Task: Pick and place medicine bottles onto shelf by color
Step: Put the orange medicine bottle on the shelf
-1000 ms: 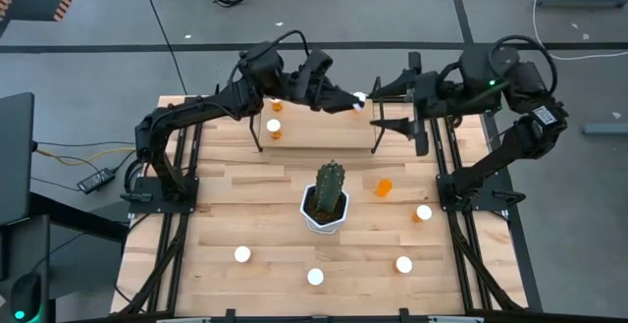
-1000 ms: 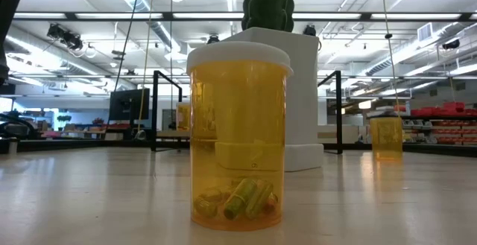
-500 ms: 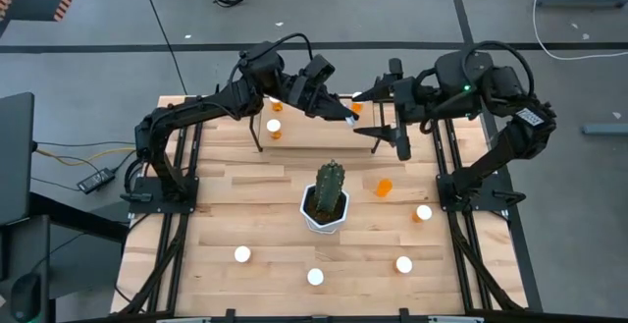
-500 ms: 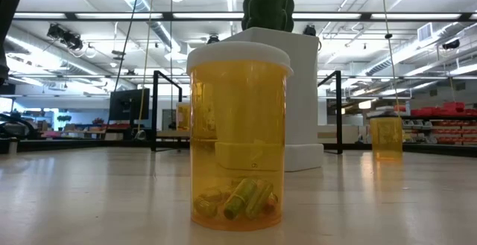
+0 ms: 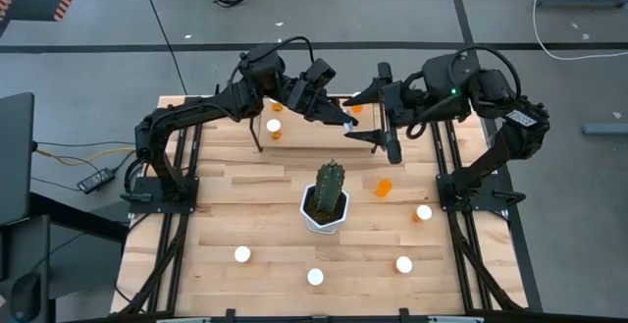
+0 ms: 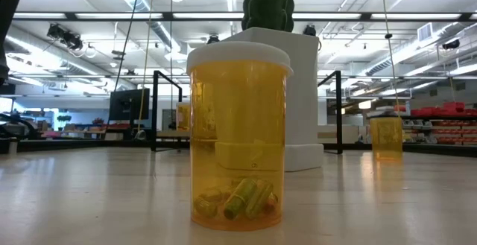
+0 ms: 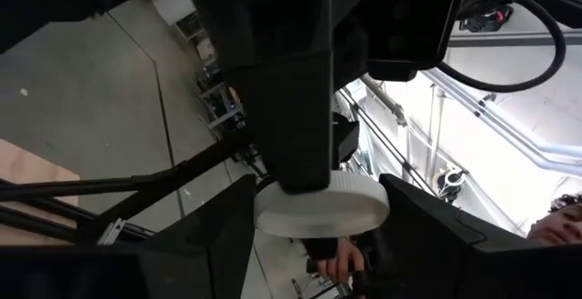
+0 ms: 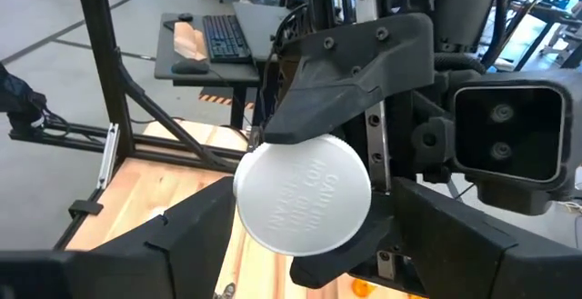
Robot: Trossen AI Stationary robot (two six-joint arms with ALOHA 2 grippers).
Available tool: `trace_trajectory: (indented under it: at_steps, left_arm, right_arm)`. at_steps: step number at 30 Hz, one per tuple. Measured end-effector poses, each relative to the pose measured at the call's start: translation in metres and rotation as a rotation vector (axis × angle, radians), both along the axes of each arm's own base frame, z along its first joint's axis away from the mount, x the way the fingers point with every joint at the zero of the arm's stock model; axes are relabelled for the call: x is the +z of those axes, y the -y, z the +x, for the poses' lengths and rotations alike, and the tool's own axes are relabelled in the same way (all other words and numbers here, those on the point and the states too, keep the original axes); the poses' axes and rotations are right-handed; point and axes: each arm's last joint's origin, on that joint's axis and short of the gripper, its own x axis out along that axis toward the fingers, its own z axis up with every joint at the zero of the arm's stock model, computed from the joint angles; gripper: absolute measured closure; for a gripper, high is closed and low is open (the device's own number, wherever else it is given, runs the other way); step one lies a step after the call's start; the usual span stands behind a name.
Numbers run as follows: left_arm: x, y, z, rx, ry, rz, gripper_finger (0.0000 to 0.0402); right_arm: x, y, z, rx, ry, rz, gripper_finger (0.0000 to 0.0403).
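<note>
Loose white bottle (image 5: 349, 113) cap hangs in mid-air above the right end of the shelf (image 5: 304, 136), which stands along the table's far edge. The left gripper (image 5: 339, 112) is clamped on it. In the right wrist view the round cap (image 8: 303, 196) faces the lens, with a left finger pressed across it from behind. The right gripper (image 5: 368, 115) is spread wide. Its two fingers flank the cap without yet pinching it, so this reads as a hand-over between the arms.

The main risk is timing. If the left gripper lets go before the right one has closed firmly, the cap drops onto the shelf or bounces off towards the cactus (image 5: 330, 195).

A second risk is geometry. The two sets of fingers crowd the same short cylinder, so the right fingers could land on the left ones rather than on plastic. They could also catch only the cap's rim, where the hold would be shallow and slippery.

One right finger looks nearer the cap than the other. An uneven close could twist the cap in the left gripper's hold.

Two bottles (image 5: 274, 126) already stand at the shelf's left end, well clear. Five more remain beside the cactus or between it and the table's near edge.
</note>
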Motion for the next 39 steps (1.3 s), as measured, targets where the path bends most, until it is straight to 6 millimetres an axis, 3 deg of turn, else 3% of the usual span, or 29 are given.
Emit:
trace_trajectory:
  at_steps: [13,26,39]
  left_arm:
    - [0.0001,0.0000,0.0000,-0.001,0.001,0.001,0.0182]
    - [0.0003,-0.0001,0.0000,0.005,0.002,-0.003,0.0177]
    - [0.0003,-0.0001,0.0000,0.005,0.003,0.000,0.0179]
  right_arm:
    - [0.0004,0.0005,-0.0006,-0.017,0.003,0.007,0.0109]
    - [0.0004,0.0005,-0.0006,-0.024,0.003,0.023,0.0185]
    - [0.0004,0.0005,-0.0006,-0.017,0.003,-0.002,0.0169]
